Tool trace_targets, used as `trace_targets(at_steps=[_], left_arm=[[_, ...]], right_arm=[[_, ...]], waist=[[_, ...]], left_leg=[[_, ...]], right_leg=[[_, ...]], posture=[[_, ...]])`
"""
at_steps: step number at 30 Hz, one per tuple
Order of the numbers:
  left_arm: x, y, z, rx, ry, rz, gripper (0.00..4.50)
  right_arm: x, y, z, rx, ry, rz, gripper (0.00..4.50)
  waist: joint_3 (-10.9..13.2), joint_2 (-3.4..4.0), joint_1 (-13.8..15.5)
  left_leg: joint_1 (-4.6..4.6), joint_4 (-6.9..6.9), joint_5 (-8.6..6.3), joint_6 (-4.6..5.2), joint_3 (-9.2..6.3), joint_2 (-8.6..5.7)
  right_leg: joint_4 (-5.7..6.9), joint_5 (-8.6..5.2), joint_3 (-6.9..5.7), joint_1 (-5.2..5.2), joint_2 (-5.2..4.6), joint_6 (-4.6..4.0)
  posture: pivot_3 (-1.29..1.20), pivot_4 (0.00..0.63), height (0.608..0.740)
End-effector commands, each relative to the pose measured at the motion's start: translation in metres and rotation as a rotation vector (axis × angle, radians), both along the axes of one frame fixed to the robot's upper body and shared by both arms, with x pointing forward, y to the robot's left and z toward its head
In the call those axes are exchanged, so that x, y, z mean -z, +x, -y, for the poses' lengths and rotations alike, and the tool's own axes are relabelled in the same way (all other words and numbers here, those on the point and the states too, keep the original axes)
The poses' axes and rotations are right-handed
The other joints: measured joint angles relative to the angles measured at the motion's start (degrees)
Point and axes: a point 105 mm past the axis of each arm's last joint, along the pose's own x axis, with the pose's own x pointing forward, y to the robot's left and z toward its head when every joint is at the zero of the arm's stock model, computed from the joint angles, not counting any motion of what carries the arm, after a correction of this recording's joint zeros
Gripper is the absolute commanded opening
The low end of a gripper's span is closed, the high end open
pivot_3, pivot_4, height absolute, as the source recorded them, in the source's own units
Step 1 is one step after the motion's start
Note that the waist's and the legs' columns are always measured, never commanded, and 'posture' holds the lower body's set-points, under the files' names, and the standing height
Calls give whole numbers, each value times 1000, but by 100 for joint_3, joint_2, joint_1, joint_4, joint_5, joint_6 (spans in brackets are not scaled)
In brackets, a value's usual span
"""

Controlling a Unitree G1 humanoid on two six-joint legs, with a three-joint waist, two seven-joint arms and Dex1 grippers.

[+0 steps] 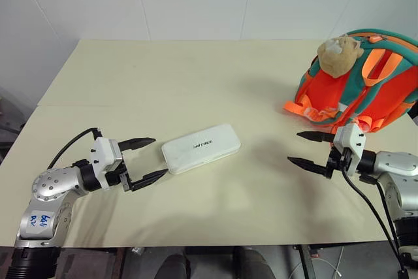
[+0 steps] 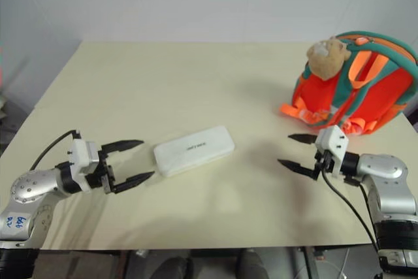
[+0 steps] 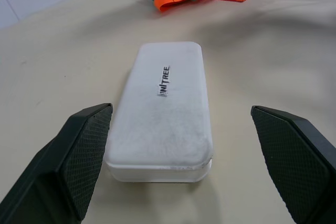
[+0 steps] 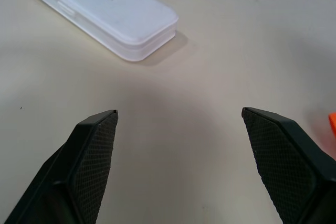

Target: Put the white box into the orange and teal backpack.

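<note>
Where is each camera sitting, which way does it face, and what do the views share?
Head eyes: look forward and down on the table, both arms, left gripper, right gripper, orange and teal backpack.
Left wrist: looks along its open fingers at the white box.
Right wrist: looks along its open fingers over the table.
Shared: the white box.

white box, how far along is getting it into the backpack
Nothing looks done yet: the white box lies flat on the table, apart from the orange and teal backpack. In hand: the left end effector is open, lined up at the box's near end without touching it. The right end effector hangs open near the backpack. Left: grasp, carry, insert.
</note>
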Motion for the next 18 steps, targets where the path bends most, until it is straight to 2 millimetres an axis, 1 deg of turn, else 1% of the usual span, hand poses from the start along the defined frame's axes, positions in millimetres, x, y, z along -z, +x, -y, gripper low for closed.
trace_targets(at_steps=[1, 4, 9, 11, 13, 14, 18], left_arm=[[-2, -4, 4, 21, 14, 5, 4500], [-2, -5, 4, 10, 11, 0, 4500], [-1, -5, -3, -6, 23, -3, 4500], [-1, -5, -9, -21, 31, -4, 4500], [3, -6, -18, -40, 41, -25, 4111], [4, -6, -22, -56, 45, -30, 3894], [8, -1, -37, -131, 69, -53, 2627]], right_arm=[[-7, 5, -5, -7, -16, 46, 4494], [-6, 9, -10, -17, -20, 46, 4494], [-14, 17, -19, -30, -5, 55, 4494], [-16, 20, -28, -53, 6, 55, 4112], [-15, 24, -38, -69, 3, 58, 3538], [-13, 25, -41, -70, 2, 59, 3202], [-8, 37, -53, -63, -24, 63, 1771]], waist=[[0, 0, 0], [0, 0, -15], [1, 2, -5], [1, 2, -5], [1, 2, -17], [1, 2, -23], [2, 4, -15]], left_leg=[[0, 0, 0, 0, 0, 0], [1, 0, 0, 0, 2, 0], [-1, -1, 0, -1, 2, 0], [-1, -2, 0, -1, 1, 0], [0, -2, 1, -1, 0, 2], [0, -2, 1, -1, 1, 3], [-1, -3, 1, -1, 1, 2]], right_leg=[[0, 0, 0, 0, 0, 0], [1, 0, 1, -1, 0, 0], [-1, 0, 1, -2, -1, 0], [-2, 0, 1, -2, 0, 0], [0, 0, 0, -3, 2, 0], [0, 0, 0, -4, 3, 0], [0, 0, 0, -6, 1, -1]], posture=[[0, 150, 740], [0, 150, 740], [0, 150, 740], [0, 150, 740], [0, 150, 740], [0, 150, 740], [0, 150, 740]])
